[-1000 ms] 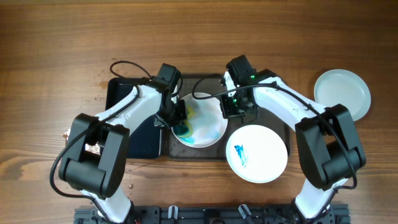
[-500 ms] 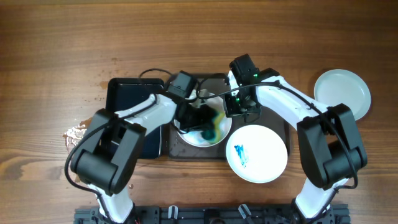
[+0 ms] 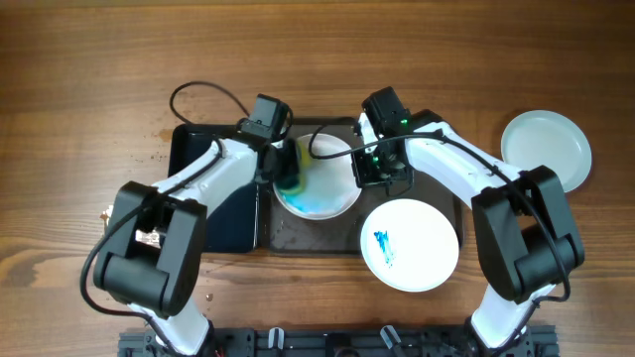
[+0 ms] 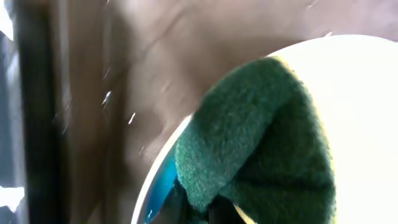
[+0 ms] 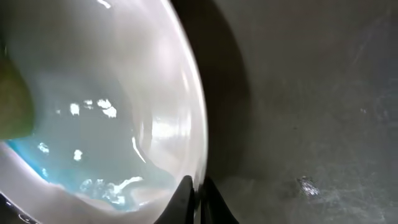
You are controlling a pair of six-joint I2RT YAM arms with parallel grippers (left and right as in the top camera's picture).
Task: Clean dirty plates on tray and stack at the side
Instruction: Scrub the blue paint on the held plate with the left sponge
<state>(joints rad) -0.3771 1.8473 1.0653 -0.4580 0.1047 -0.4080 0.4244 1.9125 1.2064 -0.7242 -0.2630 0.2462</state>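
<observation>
A white plate smeared with pale blue lies on the dark grey tray. My left gripper is shut on a green sponge and presses it on the plate's left part. My right gripper is shut on the plate's right rim. A second plate with a blue smear rests on the tray's right end. A third white plate without a smear sits on the table at far right.
A glossy black basin stands left of the tray, under my left arm. A crumpled foil scrap lies at the table's left. Wood table surrounds everything.
My left gripper swept the sponge from the plate's lower left across to its lower right, then back to its upper left. The blue smear has spread thin. The right gripper held still.
</observation>
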